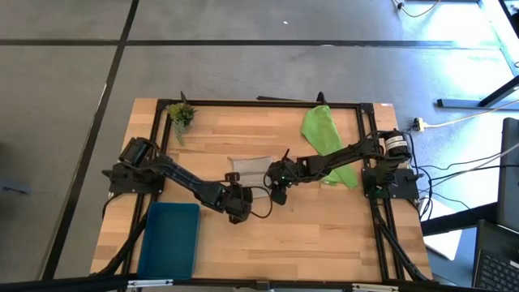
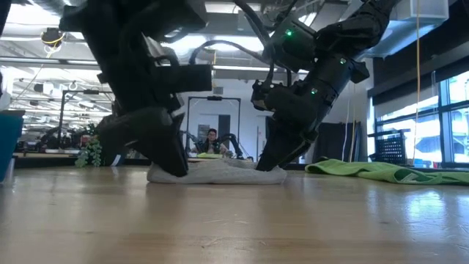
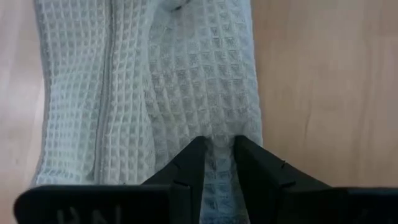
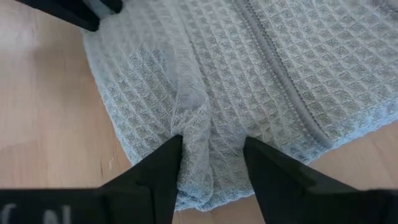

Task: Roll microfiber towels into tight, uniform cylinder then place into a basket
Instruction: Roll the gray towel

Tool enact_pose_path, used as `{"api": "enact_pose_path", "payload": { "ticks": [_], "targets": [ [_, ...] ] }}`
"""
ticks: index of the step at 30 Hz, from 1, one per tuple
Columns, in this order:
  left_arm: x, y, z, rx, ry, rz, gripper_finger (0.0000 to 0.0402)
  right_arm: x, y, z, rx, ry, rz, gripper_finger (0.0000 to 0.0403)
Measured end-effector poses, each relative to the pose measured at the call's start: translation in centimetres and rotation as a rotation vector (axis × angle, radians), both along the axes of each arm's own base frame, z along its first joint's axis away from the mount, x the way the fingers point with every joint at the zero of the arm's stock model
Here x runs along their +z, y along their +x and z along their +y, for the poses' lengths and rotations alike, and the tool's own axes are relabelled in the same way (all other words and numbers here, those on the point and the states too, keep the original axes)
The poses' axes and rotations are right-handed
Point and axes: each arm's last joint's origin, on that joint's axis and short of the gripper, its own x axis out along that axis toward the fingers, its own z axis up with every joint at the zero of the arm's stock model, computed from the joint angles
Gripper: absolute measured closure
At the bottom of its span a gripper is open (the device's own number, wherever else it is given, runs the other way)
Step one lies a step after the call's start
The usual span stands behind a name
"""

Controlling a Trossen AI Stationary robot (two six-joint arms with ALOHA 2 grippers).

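The light grey towel (image 1: pixel 250 169) lies folded into a short strip at the middle of the wooden table, flat on its underside. My left gripper (image 3: pixel 219 142) is at its left end, shut on a bit of cloth. At the towel's right end my right gripper (image 4: pixel 211 140) is open, with a raised wrinkle between its fingers. In the low view both grippers come down onto the towel (image 2: pixel 216 172). The lime green towel (image 1: pixel 328 146) lies spread at the far right, partly under my right arm. The teal basket (image 1: pixel 170 239) stands at the near left. My left gripper pinches a small pucker of the grey towel's left end (image 3: pixel 219 155) between its two fingers. The fingers slant down from the near left. The towel stays flat on the table. My right gripper rests its open fingertips (image 4: pixel 168 152) on the towel's right end, slanting down from the right. A raised wrinkle (image 4: pixel 196 124) stands between them, close to one finger.
A small green plant sprig (image 1: pixel 182 115) lies at the far left corner. A black frame (image 1: pixel 259 103) runs along the table's edges. Bare wood lies between the grey towel and the near edge, to the right of the basket. A person sits in the room behind (image 2: pixel 212 139).
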Motion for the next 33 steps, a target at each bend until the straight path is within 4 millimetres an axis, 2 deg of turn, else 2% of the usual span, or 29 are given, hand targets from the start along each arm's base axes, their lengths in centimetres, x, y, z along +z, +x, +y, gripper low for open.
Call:
{"api": "enact_pose_path", "payload": {
  "ticks": [7,12,16,20,25,29,33],
  "targets": [
    [-0.6,0.0,0.1,-0.001,0.004,0.028,0.0319,1.7,0.0,-0.2,0.026,-0.096,-0.001,0.0229],
    [-0.6,-0.1,0.1,-0.008,-0.002,0.037,0.0319,2.7,-1.1,-0.4,-0.05,-0.216,0.056,0.023],
    [-0.6,-0.1,0.1,-0.01,-0.004,0.04,0.0319,3.7,-1.8,0.3,-0.029,-0.265,0.068,0.023],
    [-0.7,-0.1,0.1,-0.01,-0.004,0.042,0.0319,5.0,-2.4,2.2,0.079,-0.323,0.051,0.023],
    [-0.7,-0.1,0.1,-0.012,-0.006,0.043,0.0319,5.5,-3.2,6.0,0.26,-0.433,0.028,0.023],
    [-0.7,-0.1,0.1,-0.011,-0.007,0.043,0.0319,4.1,-3.6,8.4,0.39,-0.537,0.047,0.023],
    [-0.7,-0.1,0.1,-0.006,-0.012,0.037,0.0319,2.2,-3.1,9.5,0.451,-0.712,0.017,0.023]
  ]
}}
